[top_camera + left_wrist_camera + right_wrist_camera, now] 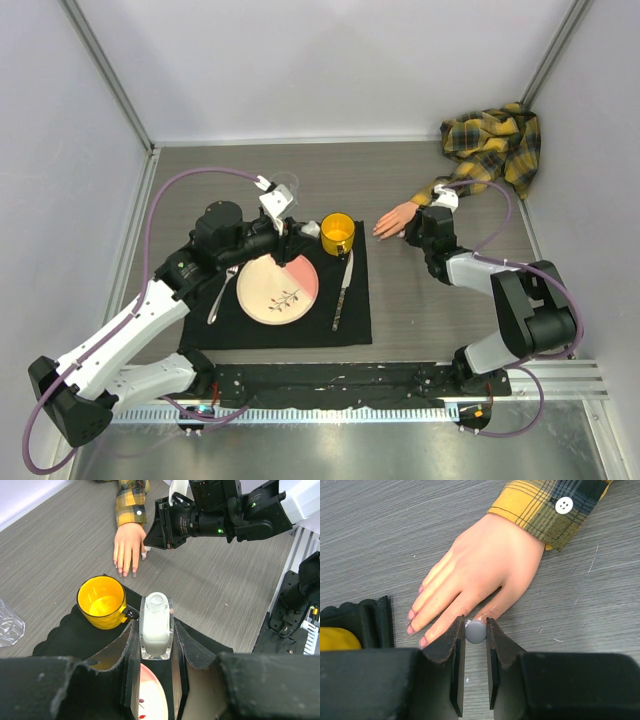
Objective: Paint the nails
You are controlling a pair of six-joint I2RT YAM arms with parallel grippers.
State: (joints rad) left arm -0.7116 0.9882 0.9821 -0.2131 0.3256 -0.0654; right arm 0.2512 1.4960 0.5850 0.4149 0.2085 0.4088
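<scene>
Pale peach mannequin hand (485, 565) lies palm down on the grey table (380, 525), right rear, plaid sleeve (550, 510) behind it. Nails (410, 629) are tiny and pinkish-mauve at the fingertips. Right gripper (475, 627) pinches a grey round cap (475, 632) at the thumb tip. Left gripper (156, 635) is clamped on a clear bottle (156, 615) of white liquid.

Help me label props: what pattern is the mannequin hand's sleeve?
Yellow-and-black plaid; the sleeve shows best in the right wrist view.
</scene>
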